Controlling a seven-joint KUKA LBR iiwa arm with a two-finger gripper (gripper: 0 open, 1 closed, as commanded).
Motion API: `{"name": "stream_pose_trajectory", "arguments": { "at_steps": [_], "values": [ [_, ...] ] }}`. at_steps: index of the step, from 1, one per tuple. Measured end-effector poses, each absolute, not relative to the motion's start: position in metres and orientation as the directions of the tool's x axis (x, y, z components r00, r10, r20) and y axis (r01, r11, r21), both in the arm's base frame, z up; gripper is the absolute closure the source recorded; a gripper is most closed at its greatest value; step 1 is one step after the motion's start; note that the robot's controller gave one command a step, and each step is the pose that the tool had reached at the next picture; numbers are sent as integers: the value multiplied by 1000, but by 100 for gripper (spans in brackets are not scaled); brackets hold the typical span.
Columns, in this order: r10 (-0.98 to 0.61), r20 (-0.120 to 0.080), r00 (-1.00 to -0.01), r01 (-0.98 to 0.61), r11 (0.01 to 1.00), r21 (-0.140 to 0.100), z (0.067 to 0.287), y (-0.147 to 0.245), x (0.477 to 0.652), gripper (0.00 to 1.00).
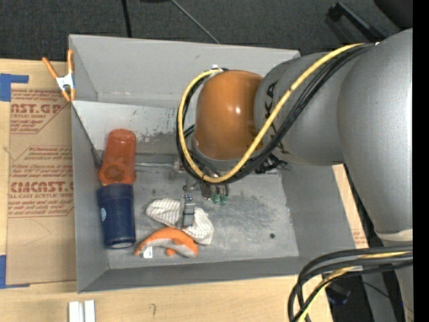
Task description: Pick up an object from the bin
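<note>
Nothing is lifted yet. The gripper (188, 215) is down on the crumpled white cloth (165, 211), which lies flat on the floor of the bin (258, 213), near the middle. Whether the gripper is spread or pinching the cloth I cannot tell. Gripping and raising appear to remain.

An orange curved piece (169, 241) touches the cloth's near edge, close to the near wall. The orange can (118, 156) and blue can (116, 215) lie along the left wall. The right side is bare, so there is open room there.
</note>
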State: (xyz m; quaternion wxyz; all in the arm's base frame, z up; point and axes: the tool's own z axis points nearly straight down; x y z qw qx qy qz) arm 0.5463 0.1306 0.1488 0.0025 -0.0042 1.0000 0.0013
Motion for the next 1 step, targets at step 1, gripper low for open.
{"name": "stream_pose_trajectory", "arguments": {
  "at_steps": [1],
  "values": [
    [3,4,-1000,3,1000,0,119,98,523,0]
  ]
}}
